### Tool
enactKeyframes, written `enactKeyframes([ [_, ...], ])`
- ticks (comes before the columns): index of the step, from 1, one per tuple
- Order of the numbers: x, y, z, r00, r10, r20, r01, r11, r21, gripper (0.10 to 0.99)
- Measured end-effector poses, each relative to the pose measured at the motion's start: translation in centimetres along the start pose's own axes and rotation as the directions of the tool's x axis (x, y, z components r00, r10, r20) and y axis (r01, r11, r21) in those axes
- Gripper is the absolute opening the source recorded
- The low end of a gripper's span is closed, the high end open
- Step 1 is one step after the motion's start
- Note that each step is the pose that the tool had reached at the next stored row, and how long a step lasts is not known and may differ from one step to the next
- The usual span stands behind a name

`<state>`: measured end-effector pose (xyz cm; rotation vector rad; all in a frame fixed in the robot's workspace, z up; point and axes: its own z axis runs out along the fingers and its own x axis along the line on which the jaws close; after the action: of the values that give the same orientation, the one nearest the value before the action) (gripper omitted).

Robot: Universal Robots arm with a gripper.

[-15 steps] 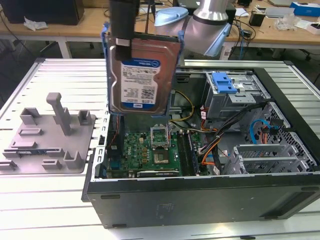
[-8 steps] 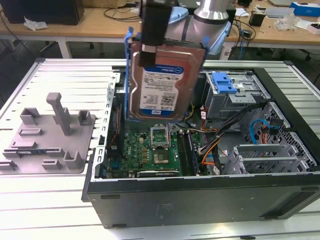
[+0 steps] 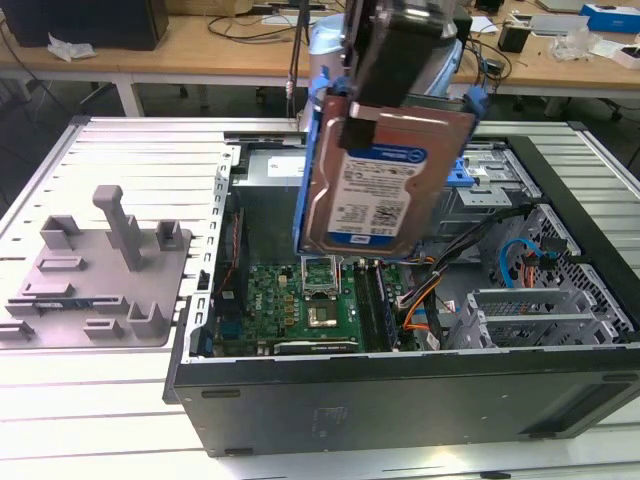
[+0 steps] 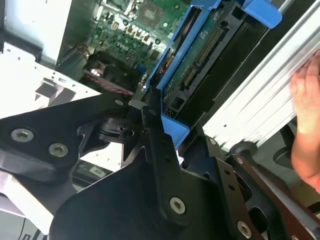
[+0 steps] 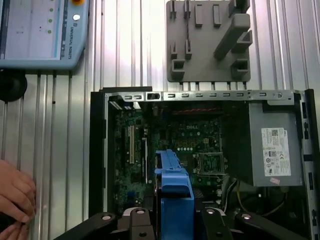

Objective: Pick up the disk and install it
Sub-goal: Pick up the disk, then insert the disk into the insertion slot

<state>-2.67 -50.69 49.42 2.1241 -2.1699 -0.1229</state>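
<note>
In the upper centre of the exterior view, the end effector (image 3: 392,95) is clamped on the top of the disk (image 3: 385,185). The disk hangs roughly upright, label toward the camera, above the open computer case (image 3: 400,400) and its motherboard (image 3: 310,300). The grey fixture tray (image 3: 100,270) lies on the counter (image 3: 120,160) at the exterior view's left, well apart from the disk.

Dull metal disk (image 3: 392,172) with paper label (image 3: 375,207), glossy blue plastic rail (image 3: 312,170); matt grey plastic tray (image 3: 100,275); ribbed bare-metal table (image 3: 130,160)

Wooden desks (image 3: 215,48), ribbed metal table (image 3: 100,400)
</note>
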Motion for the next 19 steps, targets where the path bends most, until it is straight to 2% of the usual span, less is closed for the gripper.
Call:
enactKeyframes([
  [2,0.33,-0.95,-0.12,1.0,0.0,-0.0006,0.0,1.0,-0.001,0.369],
  [3,0.4,-1.19,-0.15,1.0,0.0,-0.0008,0.0,1.0,-0.001,0.369],
  [19,0.42,-1.25,-0.16,1.0,-0.003,-0.001,0.003,1.0,-0.001,0.369],
])
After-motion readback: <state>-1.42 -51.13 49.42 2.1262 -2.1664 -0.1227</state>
